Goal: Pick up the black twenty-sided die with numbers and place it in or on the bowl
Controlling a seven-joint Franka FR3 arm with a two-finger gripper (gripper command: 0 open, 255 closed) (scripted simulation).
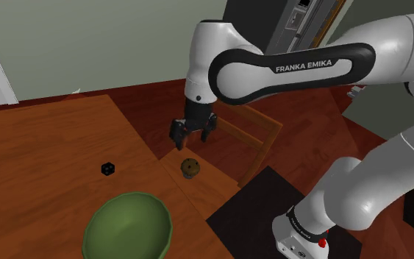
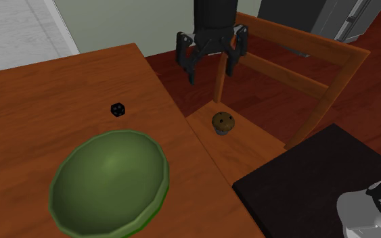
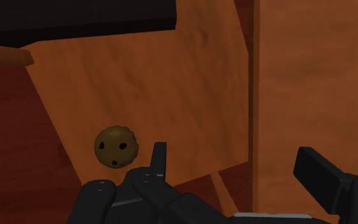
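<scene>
Hovering over the wooden chair seat [image 2: 253, 145], the all-black two-finger gripper [image 2: 211, 73] hangs with its jaws spread wide. Nothing lies between the fingers [image 3: 160, 158] and they touch nothing. Seen from the wrist, the fingers frame bare seat board.

The small black many-faced die with pale markings [image 2: 118, 109] rests on the brown wood-grain table [image 2: 47, 88]. It sits back from the table's edge, well apart from the gripper and beyond the bowl's far rim. Its numbers cannot be read.

The wide, shallow green bowl [image 2: 107, 182] has a smooth rounded wall and a slightly wavy rim. It stands upright on the same table, near the edge that faces the chair, and holds nothing.

A small round brown muffin with dark specks [image 2: 222, 123] sits on the chair seat, just beside the table's edge. It is below the gripper and to one side of it. From the wrist it appears as a rough-surfaced ball beside one finger, not between the two.

The chair's back [image 2: 317, 61] is an open frame of straight orange-brown bars. The table and seat share the same matte grain.

The white arm [image 1: 286, 66], lettered FRANKA EMIKA on a dark band, rises from the flat black box stand [image 1: 257, 213] beside the chair.
</scene>
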